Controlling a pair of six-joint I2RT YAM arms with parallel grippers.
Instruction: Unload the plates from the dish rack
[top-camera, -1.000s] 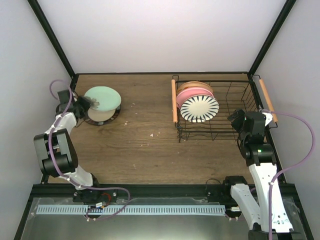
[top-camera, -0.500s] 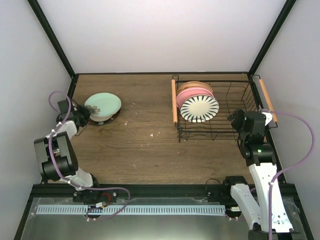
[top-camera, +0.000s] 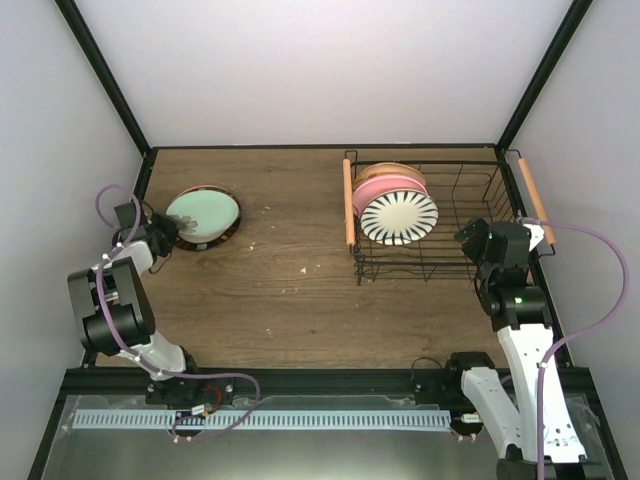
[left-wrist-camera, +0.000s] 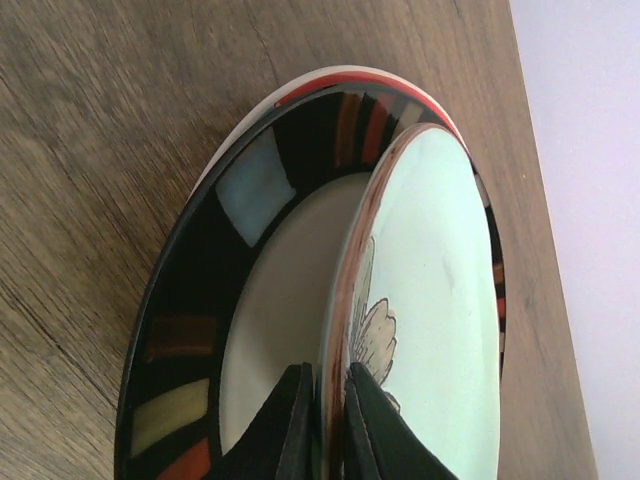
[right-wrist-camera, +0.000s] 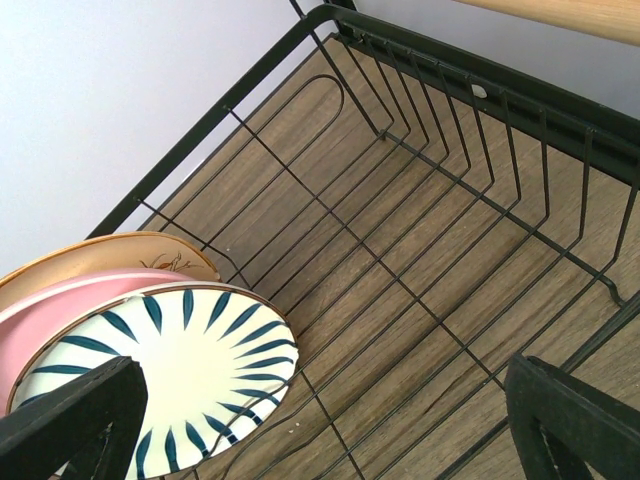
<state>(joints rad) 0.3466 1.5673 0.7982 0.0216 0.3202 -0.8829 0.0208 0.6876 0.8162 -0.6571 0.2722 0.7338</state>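
Observation:
At the table's far left my left gripper (top-camera: 172, 228) (left-wrist-camera: 328, 375) is shut on the near rim of the mint green plate (top-camera: 203, 215) (left-wrist-camera: 440, 300). That plate lies slightly tilted on a dark-rimmed plate (top-camera: 229, 231) (left-wrist-camera: 190, 300) with coloured patches and a red underside. In the dish rack (top-camera: 470, 172) (right-wrist-camera: 450, 300) three plates stand on edge at its left end: white with dark stripes (top-camera: 398, 216) (right-wrist-camera: 190, 360), pink (top-camera: 384, 186) (right-wrist-camera: 40, 330) and tan (top-camera: 390, 169) (right-wrist-camera: 110, 255). My right gripper (top-camera: 478, 240) (right-wrist-camera: 320, 430) hangs open over the rack's right half, holding nothing.
The rack has wooden rod handles on its left (top-camera: 348, 205) and right (top-camera: 535, 200) sides. Black frame posts and pale walls close in the table at the back and sides. Bare wood (top-camera: 290, 260) lies between the stacked plates and the rack.
The left gripper has lowered the mint green plate from a raised tilt down onto the dark-rimmed plate and drawn slightly back left. The right arm and rack plates have not moved.

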